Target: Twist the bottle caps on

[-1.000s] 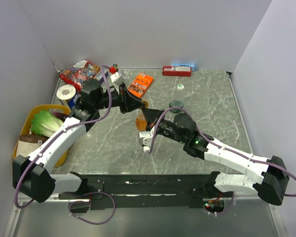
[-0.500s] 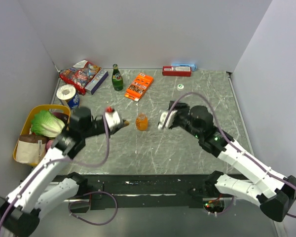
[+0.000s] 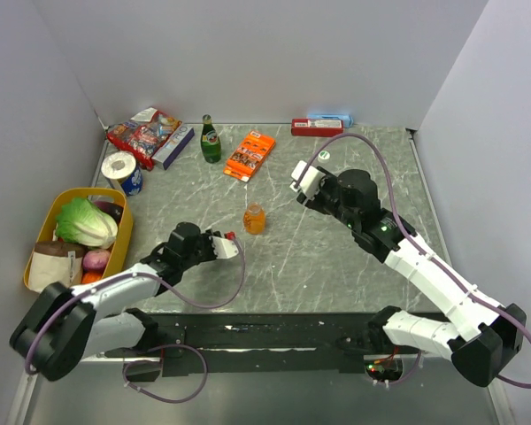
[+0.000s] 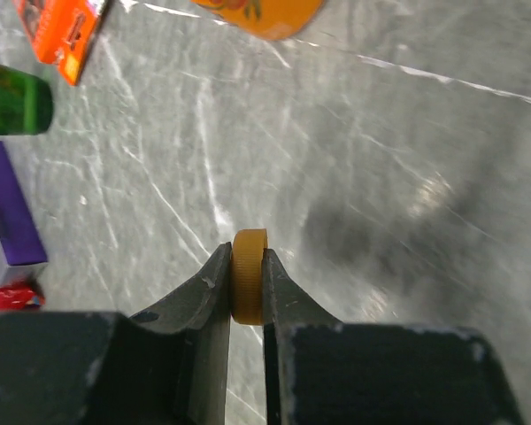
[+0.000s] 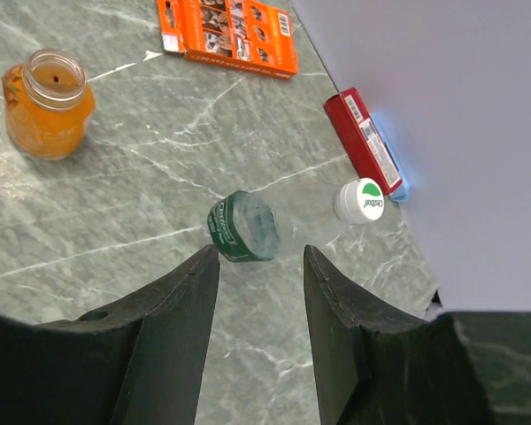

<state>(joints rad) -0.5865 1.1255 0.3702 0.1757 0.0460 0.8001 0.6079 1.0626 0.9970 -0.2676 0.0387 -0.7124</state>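
Since the earlier frames both arms are seen drawn away from the orange bottle point(image 3: 255, 218): the left arm point(image 3: 124, 288) is lowered toward the near edge, and the right arm point(image 3: 425, 266) is pulled back toward the far right.

Surface: a grey marbled counter point(image 3: 283, 274) with white veining, closed in by plain pale walls point(image 3: 248, 53) on three sides. Along the far edge are ranged a snack bag point(image 3: 142, 131), a purple box point(image 3: 173, 148), a tall green glass bottle point(image 3: 211, 140), an orange packet point(image 3: 250, 154) and a red box point(image 3: 317, 127). A tape roll point(image 3: 119, 166) is set at the left. Nearer on that side a yellow basket point(image 3: 49, 221) is seen with a cabbage point(image 3: 84, 221) in it.

Orange bottle: upright, mid-counter, uncapped, between the two arms and apart from both.

Left wrist view: the orange cap point(image 4: 249, 288) is pinched on edge between the left fingers point(image 4: 211, 288). From above this grip is too small to be made out.

Right wrist view: the right fingers point(image 5: 181, 319) are spread, with nothing between them. Beyond their tips the grey-green bottle point(image 5: 248, 228) is seen, apparently standing, with its mouth at the far end. The white cap point(image 5: 363, 199) with its green mark is found on top of it. From above the bottle is hidden by the right arm, and only the white cap is seen, on top of it, near the red box.
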